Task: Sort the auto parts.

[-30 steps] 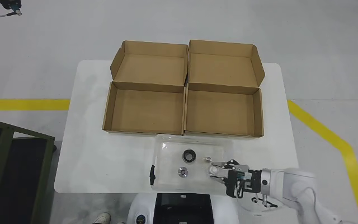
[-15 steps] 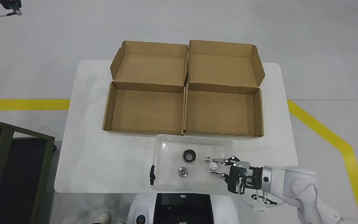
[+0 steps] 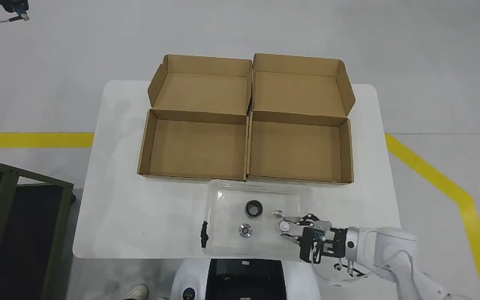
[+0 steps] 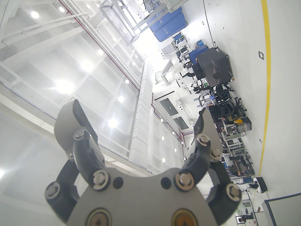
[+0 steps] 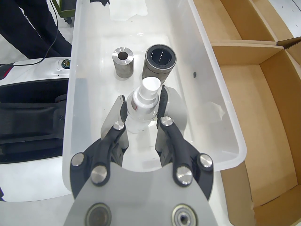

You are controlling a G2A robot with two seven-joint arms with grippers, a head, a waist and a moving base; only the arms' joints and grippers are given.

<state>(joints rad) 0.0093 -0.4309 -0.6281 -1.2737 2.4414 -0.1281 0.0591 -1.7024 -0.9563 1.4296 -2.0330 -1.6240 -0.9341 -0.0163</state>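
A clear plastic bin sits at the table's near edge. In it stand a black-lined linear bearing, a steel cylinder with a centre hole and a small clear spray bottle with a white cap. My right gripper is down in the bin's right part. In the right wrist view its fingers press on both sides of the bottle, with the bearing and the cylinder just beyond. My left gripper is open, holds nothing and points out across the room.
Two open cardboard boxes lie side by side behind the bin, lids folded back. Black tape sticks to the bin's left end. The box wall runs close along the bin's far side.
The right gripper drew a little to the right and then came back left over the bottle. The bearing and the cylinder have not moved.
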